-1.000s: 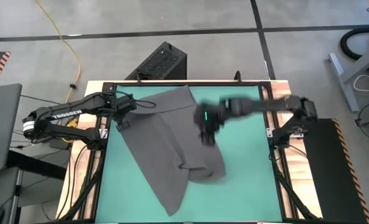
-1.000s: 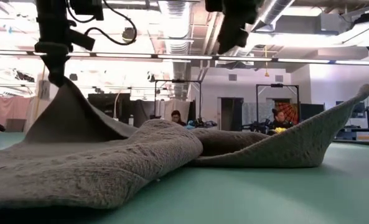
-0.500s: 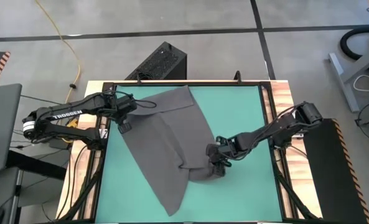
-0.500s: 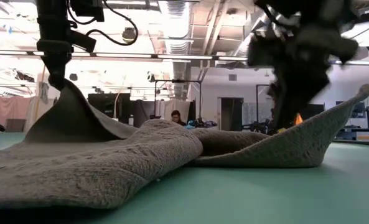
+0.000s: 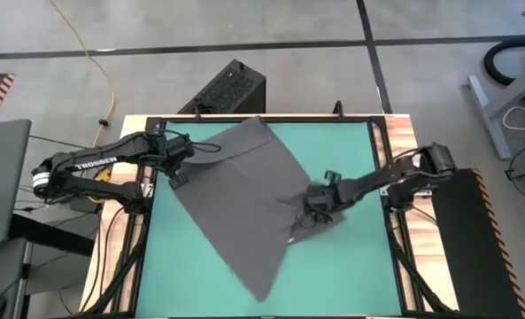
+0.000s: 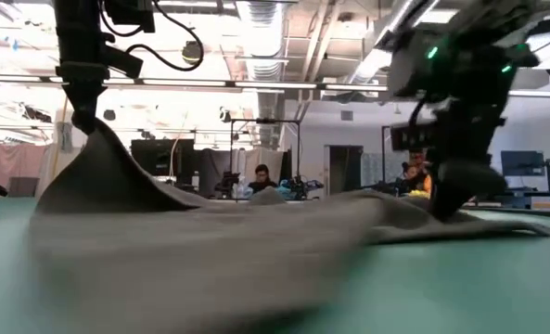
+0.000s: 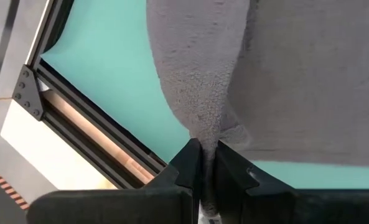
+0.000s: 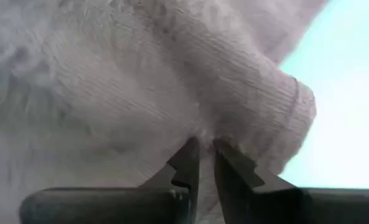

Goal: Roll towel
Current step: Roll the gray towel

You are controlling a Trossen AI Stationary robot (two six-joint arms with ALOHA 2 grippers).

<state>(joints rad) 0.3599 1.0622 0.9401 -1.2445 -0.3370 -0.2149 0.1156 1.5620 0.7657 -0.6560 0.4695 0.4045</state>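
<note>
Grey, soft rectangular cloth towel (image 5: 249, 199) is spread diagonally over the green tabletop (image 5: 351, 266), pinched at opposite edges by left gripper (image 5: 175, 170) fingers and right gripper (image 5: 318, 202) fingers. No roll is formed; rolling is judged unstarted.

A robotics lab: exposed ceiling ducts (image 6: 265, 23), test frames (image 6: 265, 148), seated people (image 6: 262, 176).

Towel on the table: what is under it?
The towel lies on the green mat; only mat shows around it. Each gripper, left and right, pinches an edge. Anything beneath the cloth is hidden.
</note>
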